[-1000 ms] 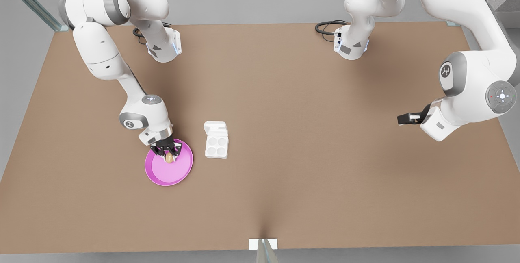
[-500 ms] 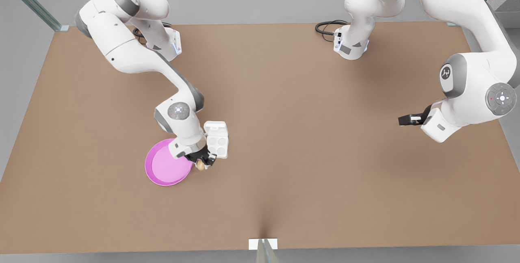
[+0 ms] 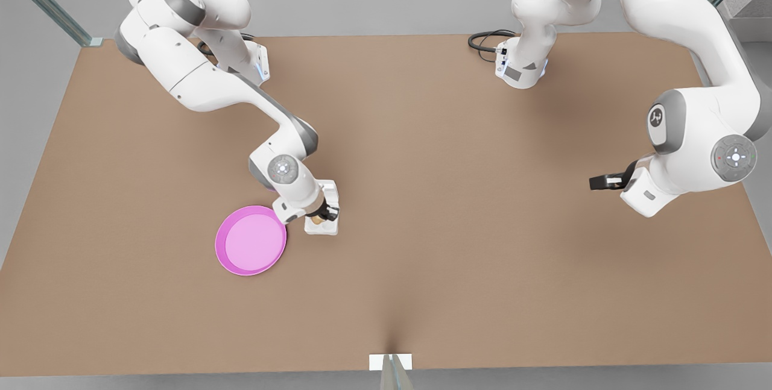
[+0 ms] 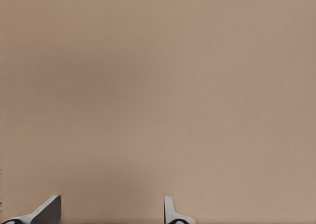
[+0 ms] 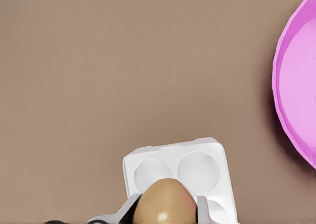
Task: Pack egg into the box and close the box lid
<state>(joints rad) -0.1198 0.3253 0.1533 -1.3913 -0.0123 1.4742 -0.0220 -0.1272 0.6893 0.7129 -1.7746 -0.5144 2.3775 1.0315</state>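
Above the box (image 5: 180, 172), right hand (image 5: 165, 215) gripping the egg (image 5: 165, 201); left hand (image 4: 111, 211) wide, idle.

On the brown table (image 3: 422, 197), the right gripper (image 3: 318, 216) hangs over the white egg carton (image 3: 322, 228) with the tan egg (image 3: 315, 219) clamped between its fingers; the arm hides most of the carton. The round pink plate (image 3: 250, 240) lies just beside the carton on the front view's left. The left gripper (image 3: 600, 181) waits at the front view's right, well apart from them, above bare tabletop.
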